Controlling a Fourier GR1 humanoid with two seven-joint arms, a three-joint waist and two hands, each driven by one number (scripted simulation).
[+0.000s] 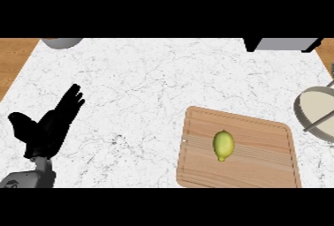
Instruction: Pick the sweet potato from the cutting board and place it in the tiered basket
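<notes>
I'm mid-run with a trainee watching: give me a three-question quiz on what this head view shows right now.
1. True or false: the yellow-green oval item lies on the wooden cutting board.
2. Which hand is in view? A) the left black hand B) the right hand C) both
3. Fill in: the grey tiered basket shows at the view's ____ edge.

Key:
1. True; it rests near the board's middle, untouched.
2. A; the left hand rests open over the white marble counter, fingers up, at the view's left.
3. Right; only part of it shows, beside the board.
</notes>
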